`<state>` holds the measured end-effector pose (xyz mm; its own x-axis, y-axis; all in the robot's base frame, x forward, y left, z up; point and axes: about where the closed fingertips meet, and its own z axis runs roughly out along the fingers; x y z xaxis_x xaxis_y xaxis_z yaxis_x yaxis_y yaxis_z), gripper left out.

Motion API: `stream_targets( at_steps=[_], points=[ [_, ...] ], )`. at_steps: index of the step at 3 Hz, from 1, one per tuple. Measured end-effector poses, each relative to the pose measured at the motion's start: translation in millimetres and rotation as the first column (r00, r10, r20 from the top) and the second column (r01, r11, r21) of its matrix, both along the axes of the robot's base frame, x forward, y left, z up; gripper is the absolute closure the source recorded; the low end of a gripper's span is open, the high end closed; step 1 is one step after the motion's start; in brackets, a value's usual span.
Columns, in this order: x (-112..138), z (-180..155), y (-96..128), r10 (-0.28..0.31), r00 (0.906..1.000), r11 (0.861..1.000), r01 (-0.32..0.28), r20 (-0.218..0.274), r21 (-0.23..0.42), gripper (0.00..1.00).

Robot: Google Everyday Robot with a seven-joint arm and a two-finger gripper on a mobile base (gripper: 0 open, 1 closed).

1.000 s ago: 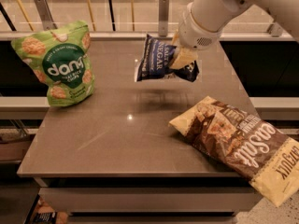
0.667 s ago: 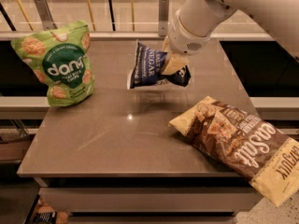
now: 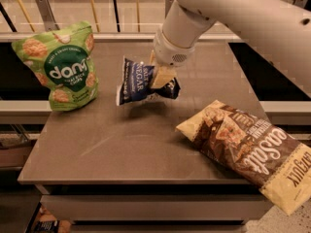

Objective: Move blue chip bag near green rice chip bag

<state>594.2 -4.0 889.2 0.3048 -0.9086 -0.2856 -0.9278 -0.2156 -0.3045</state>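
Camera view: the gripper (image 3: 163, 76), clamped on the blue chip bag (image 3: 135, 83), has carried it further left than a second ago, above the table (image 3: 121, 149), near the green rice chip bag (image 3: 63, 67). Bare tabletop separates them; the brown-and-cream chip bag (image 3: 248, 149) overhangs the front right corner.

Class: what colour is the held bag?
Navy blue chip bag, white lettering, in the gripper above the table; camera view.

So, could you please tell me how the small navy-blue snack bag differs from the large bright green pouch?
The small navy-blue snack bag is smaller than the large bright green pouch. The navy bag hangs above the table in the gripper at mid-table; the green pouch stands upright on it. Both carry white lettering.
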Motion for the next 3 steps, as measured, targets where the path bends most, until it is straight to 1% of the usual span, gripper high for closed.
stream_targets(
  at_steps=[1,3],
  points=[
    [-5,-14,25,0.052,0.9981,0.999,-0.052,-0.034,0.009,1.00],
    [-13,-34,69,0.134,0.9870,0.991,-0.135,-0.088,-0.002,1.00]
  ],
)
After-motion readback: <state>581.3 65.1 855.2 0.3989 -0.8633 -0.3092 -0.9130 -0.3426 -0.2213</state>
